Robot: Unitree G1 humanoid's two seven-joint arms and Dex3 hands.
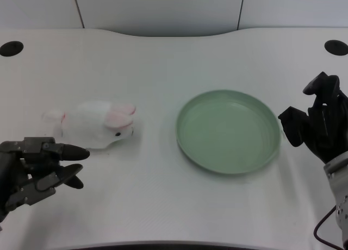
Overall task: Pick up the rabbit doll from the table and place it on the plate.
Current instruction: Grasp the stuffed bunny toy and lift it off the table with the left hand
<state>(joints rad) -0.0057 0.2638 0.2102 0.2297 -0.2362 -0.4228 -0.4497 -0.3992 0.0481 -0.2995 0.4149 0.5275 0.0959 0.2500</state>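
Observation:
A white rabbit doll (98, 125) with pink ears lies on its side on the white table, left of centre. A pale green plate (228, 131) sits to its right with nothing on it. My left hand (38, 171) is at the lower left, just in front of and below the doll. Its fingers are spread and point right toward the doll, holding nothing and not touching it.
My right hand (318, 125) is held above the table beside the plate's right rim. Two black holes (11, 48) (335, 47) mark the table's far corners. The table's front edge runs along the bottom of the picture.

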